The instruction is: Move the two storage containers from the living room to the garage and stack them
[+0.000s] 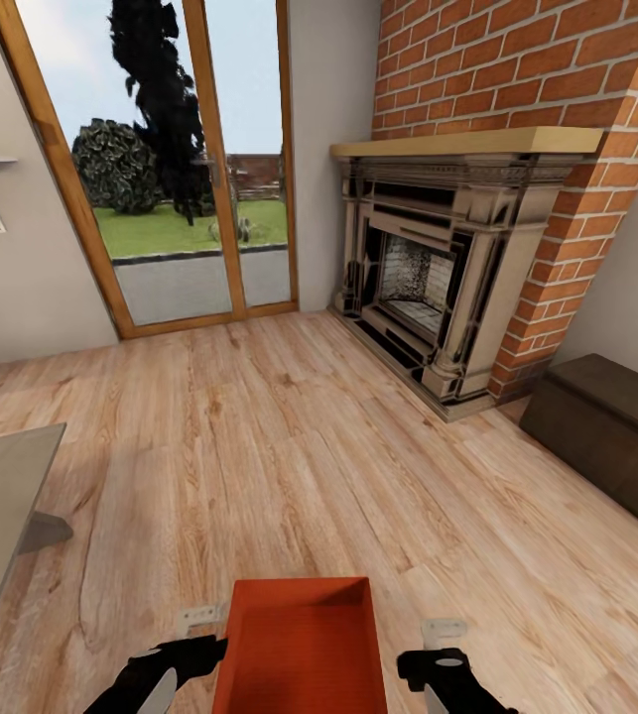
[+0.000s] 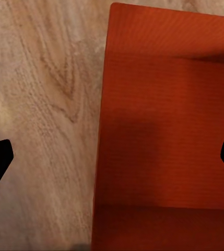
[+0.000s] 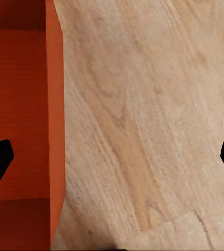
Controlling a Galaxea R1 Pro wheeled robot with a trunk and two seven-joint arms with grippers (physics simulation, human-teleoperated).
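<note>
An orange-red storage container (image 1: 301, 650) sits between the robot's two arms in the living room, its open top facing up over the light wood plank floor (image 1: 289, 446); the left gripper (image 2: 112, 157) straddles the bin's left wall, one dark fingertip out over the planks and the other over the bin's inside, the jaws spread wide and pinching nothing; the right gripper (image 3: 112, 157) mirrors it on the far side, one fingertip over the orange interior and the other over bare floor, likewise spread; in the head view each arm flanks a side wall of the container, close beside it, though whether either is touching the rim cannot be told. Ahead of both grippers, well apart, stand a red-brick fireplace (image 1: 457, 268), a glass door (image 1: 175, 159) and a low dark bench (image 1: 606, 436). The bin looks empty, thin-walled and stiff, so probably light; its plain, slightly tapered walls offer no handles and may slip from a one-sided hold; the likeliest purchase is a pinch on each side wall's rim, one finger inside and one outside, both arms lifting together to keep it level.
</note>
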